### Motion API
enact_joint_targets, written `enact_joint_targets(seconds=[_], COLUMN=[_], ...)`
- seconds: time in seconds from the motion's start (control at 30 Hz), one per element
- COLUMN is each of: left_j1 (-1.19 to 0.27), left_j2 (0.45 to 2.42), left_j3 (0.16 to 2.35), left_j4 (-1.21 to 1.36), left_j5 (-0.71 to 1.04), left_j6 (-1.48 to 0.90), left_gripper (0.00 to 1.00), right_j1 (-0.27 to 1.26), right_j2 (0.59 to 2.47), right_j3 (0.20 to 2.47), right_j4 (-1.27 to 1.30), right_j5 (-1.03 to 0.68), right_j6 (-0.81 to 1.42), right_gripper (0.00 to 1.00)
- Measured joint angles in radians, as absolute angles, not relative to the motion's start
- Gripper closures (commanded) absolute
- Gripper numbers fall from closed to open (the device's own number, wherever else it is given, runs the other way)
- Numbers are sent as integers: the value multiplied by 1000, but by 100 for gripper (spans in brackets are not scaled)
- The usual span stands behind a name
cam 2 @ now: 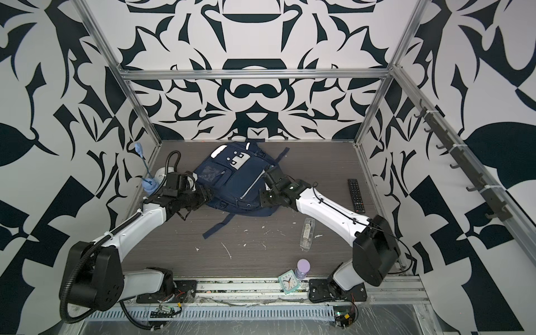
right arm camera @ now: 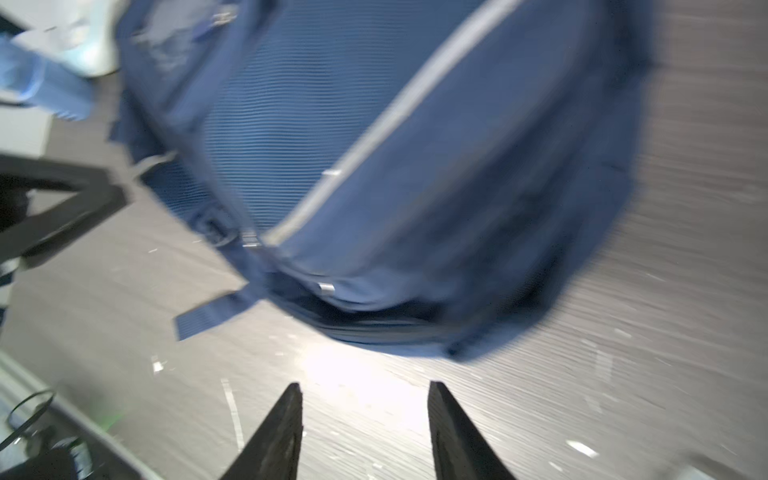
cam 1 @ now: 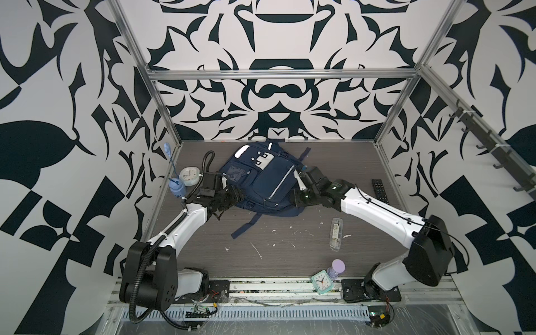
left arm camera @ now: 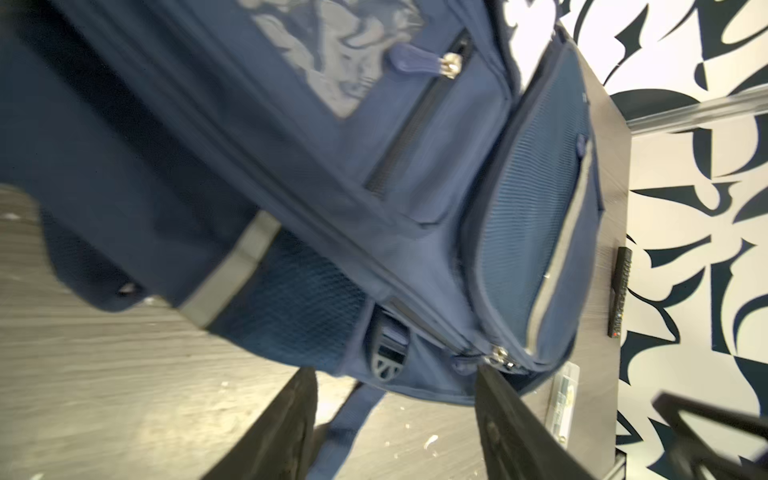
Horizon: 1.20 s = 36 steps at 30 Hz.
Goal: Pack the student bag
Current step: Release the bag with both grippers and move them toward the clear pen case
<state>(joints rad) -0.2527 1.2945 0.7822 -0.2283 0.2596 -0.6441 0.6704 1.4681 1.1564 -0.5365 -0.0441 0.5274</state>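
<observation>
student bag (cam 1: pixel 261 179), flat on table (cam 1: pixel 203 246), contents hidden

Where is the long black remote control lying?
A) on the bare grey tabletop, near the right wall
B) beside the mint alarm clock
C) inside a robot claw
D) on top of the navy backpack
A: the long black remote control lies flat on the grey wood-grain tabletop, apart from the navy-blue fabric backpack.

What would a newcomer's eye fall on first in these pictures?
First, the large navy student bag lying flat at the far middle of the table. Then the left pincer and right pincer, both open, at its two sides, and the black-and-white patterned walls around.
</observation>
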Motion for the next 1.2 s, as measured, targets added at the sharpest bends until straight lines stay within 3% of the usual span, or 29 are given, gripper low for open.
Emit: enact_joint_targets(seconds=[0.3, 0.47, 0.67, 0.93, 1.2], left_j1=[-441, -613, -821, -1041, -1159], left_j2=[1317, 1416, 1563, 1780, 2009], left_j3=[943, 1034, 1158, 1366, 1585], left_j4=[-275, -294, -336, -402, -488], left_j5=[180, 121, 54, -5, 19], left_j6=[-586, -544, -519, -516, -505], left_gripper=[24, 19, 18, 17, 16], right_j1=[489, 407, 277, 63, -65], right_j2=[1256, 1195, 1150, 1102, 1109], right_j3=[1004, 906, 821, 730, 657], right_j4=[-616, -639, -648, -607, -558], right_j5=[-41, -22, -4, -48, -155], right_j6=[520, 530, 548, 580, 597], right_gripper=[35, 22, 17, 17, 17])
